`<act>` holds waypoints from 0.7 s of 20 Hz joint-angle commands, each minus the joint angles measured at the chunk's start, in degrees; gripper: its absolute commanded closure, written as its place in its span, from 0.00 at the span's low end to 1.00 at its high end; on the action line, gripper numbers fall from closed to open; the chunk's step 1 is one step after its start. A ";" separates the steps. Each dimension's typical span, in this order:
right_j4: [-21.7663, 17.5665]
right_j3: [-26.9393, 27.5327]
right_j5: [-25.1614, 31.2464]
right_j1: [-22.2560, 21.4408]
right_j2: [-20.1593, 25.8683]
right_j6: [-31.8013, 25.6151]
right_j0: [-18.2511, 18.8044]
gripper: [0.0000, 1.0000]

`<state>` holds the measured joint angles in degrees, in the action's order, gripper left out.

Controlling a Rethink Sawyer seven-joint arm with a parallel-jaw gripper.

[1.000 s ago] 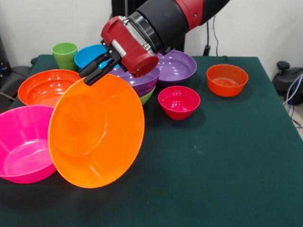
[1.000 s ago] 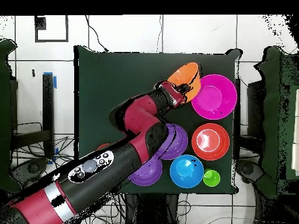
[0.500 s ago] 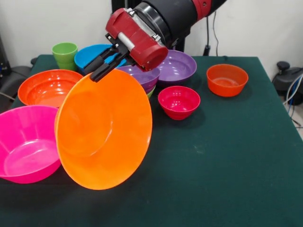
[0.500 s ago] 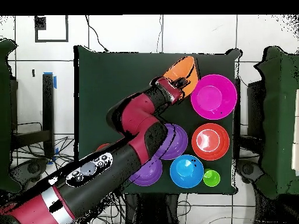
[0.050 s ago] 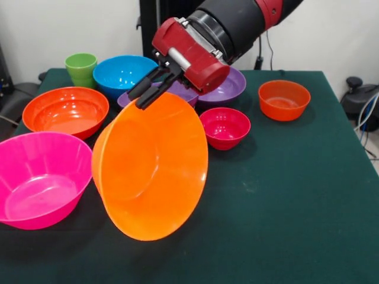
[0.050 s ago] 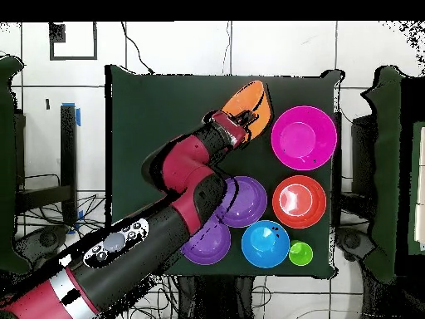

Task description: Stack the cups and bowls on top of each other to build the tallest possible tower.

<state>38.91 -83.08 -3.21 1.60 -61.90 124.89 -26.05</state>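
Front view has the gripper [image 5: 144, 94] pinched onto the top rim of the big orange bowl [image 5: 151, 168], so the bowl hangs nearly on edge. Its open side faces the camera and a bit to the picture's right, the rim's plane is close to vertical, and the lowest part of the rim looks to sit at or just above the green table [image 5: 284, 195]; hard to tell if it actually touches.

Using that orange bowl as the landmark: the big pink bowl [image 5: 38, 177] sits upright just to its left, and the red-orange bowl [image 5: 65, 110] is behind and to the left. Further back on that side are the blue bowl [image 5: 123, 74] and the little green cup [image 5: 81, 68]. Right behind the gripped rim a purple bowl [image 5: 180, 92] peeks out, mostly hidden by the arm, with a second purple bowl [image 5: 231, 87] next to it. The small magenta bowl [image 5: 224, 126] sits just to the right, and the small orange bowl [image 5: 283, 99] is further right and back.

Overhead, the orange bowl [image 6: 245, 106] shows as a narrow tilted sliver beside the pink bowl [image 6: 304, 138], long axis slanting diagonally.
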 commanded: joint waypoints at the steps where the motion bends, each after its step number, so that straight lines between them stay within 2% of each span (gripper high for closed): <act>1: -4.61 2.82 -4.36 1.39 11.79 6.53 -0.09 1.00; 14: -5.34 0.39 -7.91 1.22 12.33 6.26 -0.30 1.00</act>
<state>38.87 -83.08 -9.33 1.53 -60.32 124.89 -26.28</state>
